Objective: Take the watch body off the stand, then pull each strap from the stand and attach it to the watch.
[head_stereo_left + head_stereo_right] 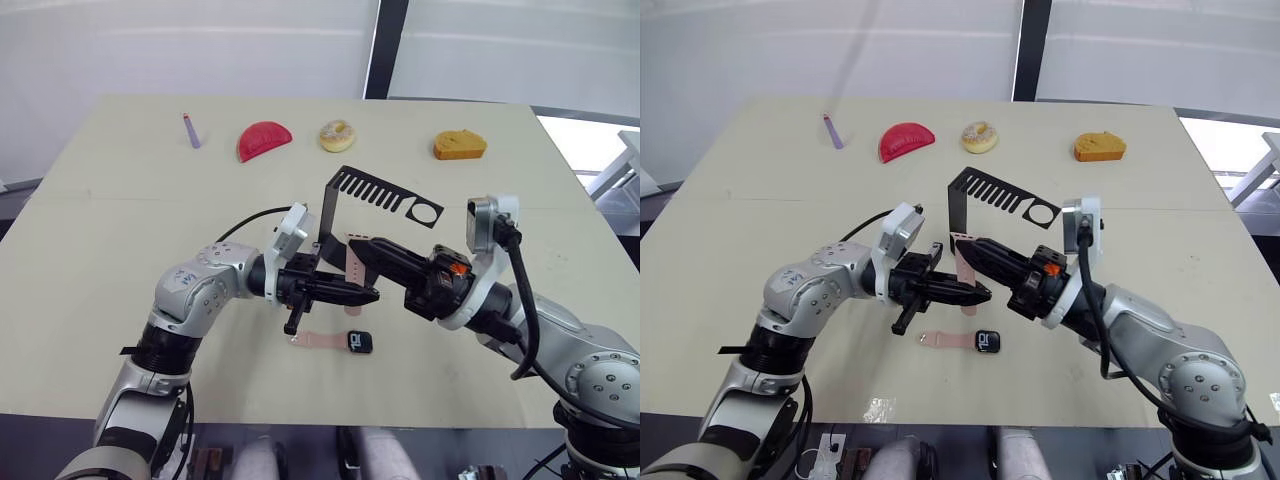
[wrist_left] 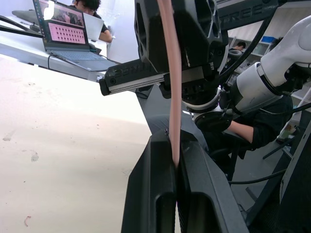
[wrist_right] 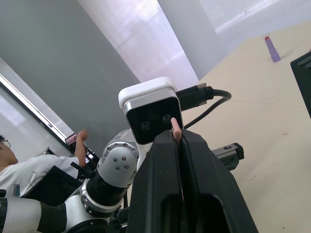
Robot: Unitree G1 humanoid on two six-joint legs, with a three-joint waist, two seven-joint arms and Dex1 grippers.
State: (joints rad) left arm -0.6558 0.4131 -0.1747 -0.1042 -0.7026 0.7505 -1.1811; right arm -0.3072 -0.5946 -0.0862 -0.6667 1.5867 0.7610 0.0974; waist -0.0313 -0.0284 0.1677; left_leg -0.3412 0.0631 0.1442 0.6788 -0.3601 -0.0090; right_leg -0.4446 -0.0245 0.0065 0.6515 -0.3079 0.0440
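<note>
Both grippers meet mid-table in front of the stand [image 1: 985,200], each clamped on the same pink strap [image 1: 968,270], which hangs roughly upright between them well above the table [image 1: 760,210]. L gripper [image 1: 978,294] reaches in from the robot's left w/ fingers shut on the strap's lower part; the left wrist view shows the strap running up out of the closed fingers [image 2: 155,184] edge-on. R gripper [image 1: 962,246] comes from the right and pinches the strap's upper end; in the right wrist view a bit of pink shows at the tips of the shut fingers [image 3: 163,160]. The stand is upright just behind the grippers, base on the table, slotted top arm w/ round hole angling toward the robot's right. Can't tell if the held strap touches the stand. 2nd strap [image 1: 945,340] lies flat on the table nearer the robot, below the grippers, w/ the watch body [image 1: 988,341] at its right end, touching it; whether it's latched on can't be seen. Along the far edge, well apart from the work: purple stick [image 1: 832,131], red slice-shaped item [image 1: 905,140], donut [image 1: 979,136], orange-yellow food piece [image 1: 1099,146]. Wrist views also catch people seated in the background, one at a laptop [image 2: 68,36].
</note>
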